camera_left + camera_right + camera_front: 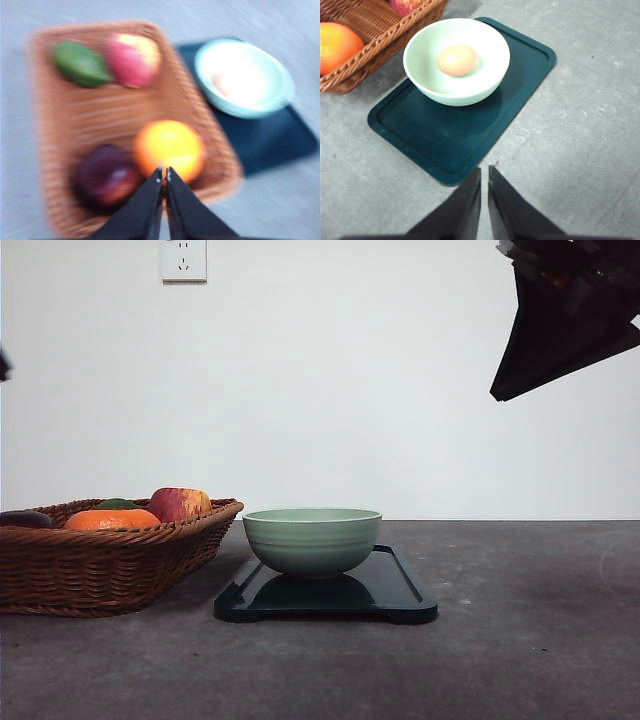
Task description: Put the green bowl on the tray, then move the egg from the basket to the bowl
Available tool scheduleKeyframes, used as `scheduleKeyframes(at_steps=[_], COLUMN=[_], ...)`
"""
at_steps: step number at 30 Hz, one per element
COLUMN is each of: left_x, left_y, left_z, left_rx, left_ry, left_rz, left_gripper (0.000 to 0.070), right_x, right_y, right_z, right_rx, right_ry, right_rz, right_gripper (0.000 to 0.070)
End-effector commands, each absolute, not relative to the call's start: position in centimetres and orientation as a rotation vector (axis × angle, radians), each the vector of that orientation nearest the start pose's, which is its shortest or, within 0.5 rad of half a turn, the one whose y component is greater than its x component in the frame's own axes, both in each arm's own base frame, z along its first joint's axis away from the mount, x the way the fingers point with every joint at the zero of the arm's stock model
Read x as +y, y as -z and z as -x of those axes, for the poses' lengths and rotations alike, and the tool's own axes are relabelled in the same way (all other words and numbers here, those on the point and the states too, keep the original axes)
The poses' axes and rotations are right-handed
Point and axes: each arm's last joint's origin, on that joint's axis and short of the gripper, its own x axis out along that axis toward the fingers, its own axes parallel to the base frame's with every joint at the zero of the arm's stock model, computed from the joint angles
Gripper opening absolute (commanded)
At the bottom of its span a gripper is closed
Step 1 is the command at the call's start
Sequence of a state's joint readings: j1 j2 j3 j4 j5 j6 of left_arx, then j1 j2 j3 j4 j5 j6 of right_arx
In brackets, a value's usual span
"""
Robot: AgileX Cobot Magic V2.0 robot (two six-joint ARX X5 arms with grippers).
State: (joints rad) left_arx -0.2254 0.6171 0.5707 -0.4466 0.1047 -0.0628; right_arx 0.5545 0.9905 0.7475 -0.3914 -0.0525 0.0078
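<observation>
The pale sage-green ceramic bowl [456, 61] is seated on the glossy black rectangular tray [465, 135], a tan egg [457, 60] inside, beside the brown wicker basket [100, 565]. Both the left gripper [164, 174] and right gripper [484, 169] are seen closed, empty.

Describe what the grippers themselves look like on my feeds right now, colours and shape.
Both look matte black. The left gripper and right gripper each have two long flat jaws tapering to narrow tips. No markings or cables are visible on them.

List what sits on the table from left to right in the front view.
Wicker basket holding an orange and a red apple → green bowl on the black tray → bare table.
</observation>
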Motion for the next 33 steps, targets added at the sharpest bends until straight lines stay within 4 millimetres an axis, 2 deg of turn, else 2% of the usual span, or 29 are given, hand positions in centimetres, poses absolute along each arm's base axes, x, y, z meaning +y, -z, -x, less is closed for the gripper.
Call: scheduleKeyframes(at_steps=[1, 7, 13, 17, 26, 28, 33], left_x=[-2.8, -1.4, -1.2, -1.1, -0.9, -0.9, -0.9], left_y=[-25.1, -20.7, -16.9, -15.1, -15.2, -15.4, -15.5], left_z=[-13.0, -11.1, -9.8, -9.6, -9.5, -9.6, -9.6], left_rx=[0.451, 0.265, 0.222, 0.208, 0.156, 0.139, 0.131], left_ry=[0.281, 0.192, 0.188, 0.177, 0.155, 0.151, 0.151], left_rz=[0.025, 0.046, 0.044, 0.045, 0.03, 0.088, 0.097], left_gripper=[0.0, 0.0, 0.0, 0.0, 0.0, 0.0, 0.0], right_x=[11.2, 11.2, 11.2, 11.2, 11.2, 11.2, 11.2], right_y=[-26.7, -26.7, -26.7, -26.7, -26.8, -26.8, -26.8], right_z=[-17.5, -17.5, -17.5, -17.5, -17.5, -17.5, -17.5], right_rx=[0.622, 0.622, 0.622, 0.623, 0.621, 0.621, 0.621], right_ry=[-0.585, -0.585, -0.585, -0.585, -0.585, -0.585, -0.585], right_rz=[0.14, 0.14, 0.14, 0.14, 0.139, 0.139, 0.139], right_gripper=[0.0017, 0.0017, 0.0017, 0.0017, 0.0017, 0.0017, 0.0017])
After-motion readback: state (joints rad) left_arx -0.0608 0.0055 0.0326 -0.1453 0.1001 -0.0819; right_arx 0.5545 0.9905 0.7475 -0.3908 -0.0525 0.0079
